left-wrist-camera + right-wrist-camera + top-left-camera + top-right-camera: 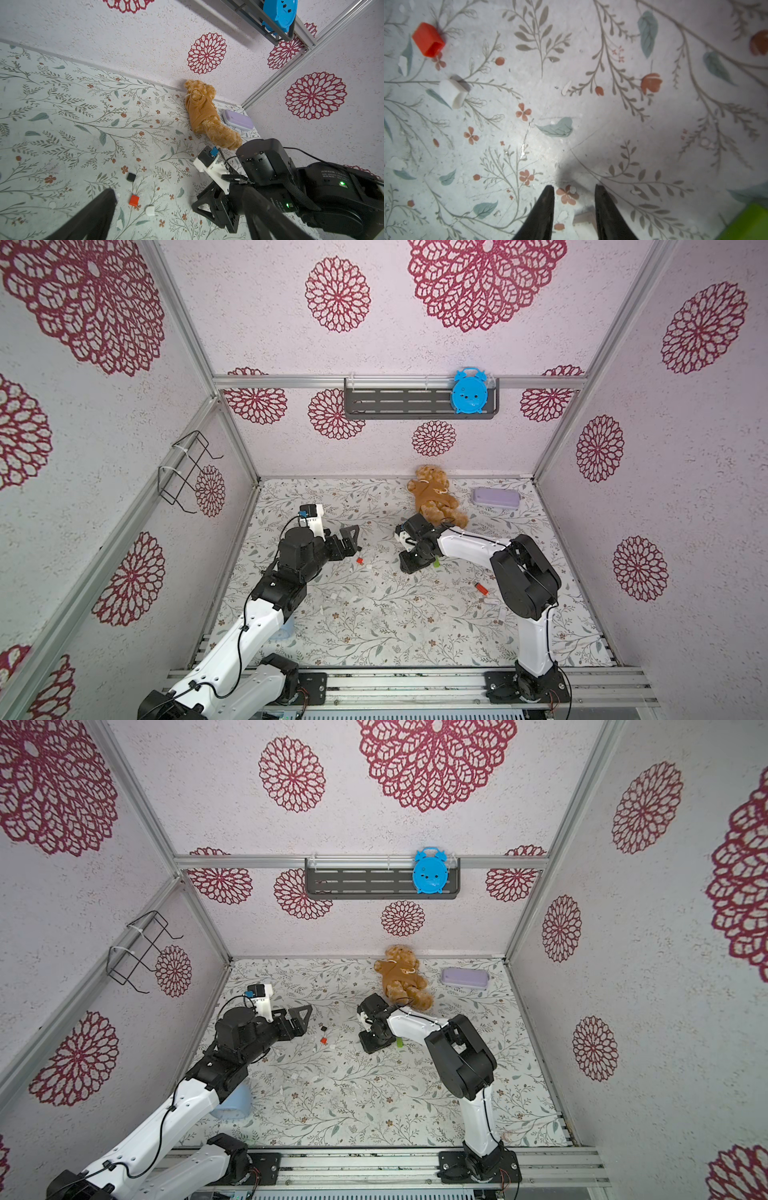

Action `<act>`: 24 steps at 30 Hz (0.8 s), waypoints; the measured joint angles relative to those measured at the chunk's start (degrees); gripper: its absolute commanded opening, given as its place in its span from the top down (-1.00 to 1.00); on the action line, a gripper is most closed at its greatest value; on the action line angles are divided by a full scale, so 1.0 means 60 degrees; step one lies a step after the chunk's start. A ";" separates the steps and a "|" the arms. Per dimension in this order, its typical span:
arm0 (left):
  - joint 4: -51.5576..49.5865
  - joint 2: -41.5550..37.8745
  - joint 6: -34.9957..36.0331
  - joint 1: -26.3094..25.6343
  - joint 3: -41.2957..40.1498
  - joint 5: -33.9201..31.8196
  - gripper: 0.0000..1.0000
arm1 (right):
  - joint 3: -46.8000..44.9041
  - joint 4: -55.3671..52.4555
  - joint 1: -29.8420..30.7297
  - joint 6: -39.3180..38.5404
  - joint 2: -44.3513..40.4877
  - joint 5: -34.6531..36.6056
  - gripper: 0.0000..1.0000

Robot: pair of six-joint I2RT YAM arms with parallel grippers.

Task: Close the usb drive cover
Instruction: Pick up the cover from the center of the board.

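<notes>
Left gripper point(350, 542): fingers wide apart, holding nothing. Right gripper point(574, 188): fingers a little apart, low over bare table point(591, 128). Nothing looks clamped, though a pale scrap point(583, 219) lies under them.

Just ahead of the left fingers lie 3 loose caps: red cap point(134, 200), white cap point(150, 210), black cap point(131, 177). A red drive point(482, 587) lies beside the right arm point(528, 572), well apart from the caps. A green piece point(745, 224), maybe another drive, lies near the right gripper.

I judge the step is fetching the matching cap. Come down square over the red cap, pinch its flat sides, and keep its open end toward the drive's plug.
</notes>
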 measured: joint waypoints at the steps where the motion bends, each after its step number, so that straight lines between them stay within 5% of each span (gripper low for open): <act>1: 0.0000 0.0000 -0.0004 0.0000 0.0000 0.0000 -0.96 | -0.0004 -0.0029 0.0000 -0.0007 -0.0004 0.0000 0.27; 24: 0.0015 0.0113 -0.0091 0.0007 -0.0011 0.0186 -0.94 | -0.1104 -0.0419 0.0142 0.0178 -0.1027 -0.0259 0.25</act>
